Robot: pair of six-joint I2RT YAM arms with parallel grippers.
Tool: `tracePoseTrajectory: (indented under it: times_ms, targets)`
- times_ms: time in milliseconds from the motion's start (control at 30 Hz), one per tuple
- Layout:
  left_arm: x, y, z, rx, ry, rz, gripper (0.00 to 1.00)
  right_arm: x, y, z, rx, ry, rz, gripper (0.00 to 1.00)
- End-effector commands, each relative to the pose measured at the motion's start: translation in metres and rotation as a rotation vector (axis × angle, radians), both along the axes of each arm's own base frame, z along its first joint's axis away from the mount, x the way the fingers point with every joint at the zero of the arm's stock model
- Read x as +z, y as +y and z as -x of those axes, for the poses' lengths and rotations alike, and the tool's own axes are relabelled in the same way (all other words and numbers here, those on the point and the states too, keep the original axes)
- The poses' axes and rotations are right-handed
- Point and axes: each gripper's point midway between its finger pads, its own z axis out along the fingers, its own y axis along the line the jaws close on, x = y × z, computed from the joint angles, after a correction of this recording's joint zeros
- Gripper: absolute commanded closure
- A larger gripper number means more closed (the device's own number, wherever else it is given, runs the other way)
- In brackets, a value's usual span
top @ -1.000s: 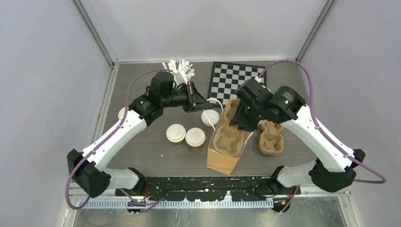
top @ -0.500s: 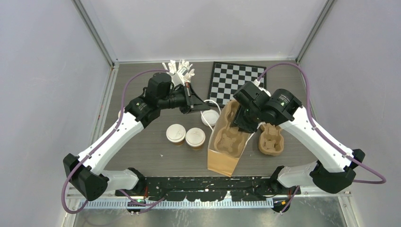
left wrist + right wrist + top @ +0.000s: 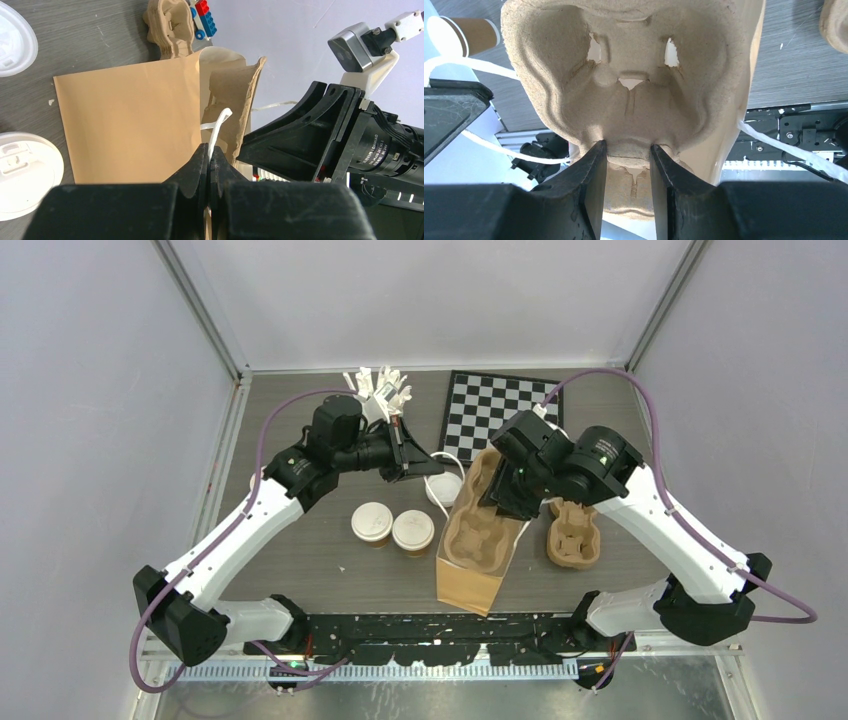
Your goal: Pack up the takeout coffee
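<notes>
Two tan takeout coffee cups with white lids (image 3: pixel 371 523) (image 3: pixel 413 532) stand side by side on the table, left of a brown paper bag (image 3: pixel 470 575). My left gripper (image 3: pixel 410 458) (image 3: pixel 209 155) is shut on the bag's white handle (image 3: pixel 220 122) and holds the bag's mouth up. My right gripper (image 3: pixel 500 495) (image 3: pixel 628 147) is shut on the rim of a moulded-pulp cup tray (image 3: pixel 482 530) (image 3: pixel 634 75), which sits tilted in the bag's opening. One cup (image 3: pixel 474 32) shows at the top left of the right wrist view.
A loose white lid (image 3: pixel 444 488) lies by the bag's mouth. A second pulp tray (image 3: pixel 573 532) (image 3: pixel 170 25) lies right of the bag, with toy bricks (image 3: pixel 202 15) beside it. A chessboard (image 3: pixel 500 410) and a white model hand (image 3: pixel 378 388) are at the back.
My right gripper has held the pulp tray almost still in the bag's mouth. My left arm drew back a little, still holding the handle.
</notes>
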Motion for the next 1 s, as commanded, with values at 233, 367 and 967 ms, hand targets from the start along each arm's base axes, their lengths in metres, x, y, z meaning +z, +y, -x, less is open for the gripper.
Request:
tracePoseTrajectory:
  times_ms: [233,367,967]
  targets:
    - [0.022,0.001,0.008,-0.026,-0.069,0.056,1.0,-0.006,-0.002,0.014,-0.016,0.025,-0.011,0.66]
    - [0.024,0.003,0.008,-0.019,-0.075,0.052,1.0,-0.017,-0.008,0.015,-0.038,0.037,0.012,0.66]
    - [0.021,0.003,0.015,-0.047,-0.067,0.069,1.0,-0.032,0.001,0.003,-0.024,0.036,0.063,0.62]
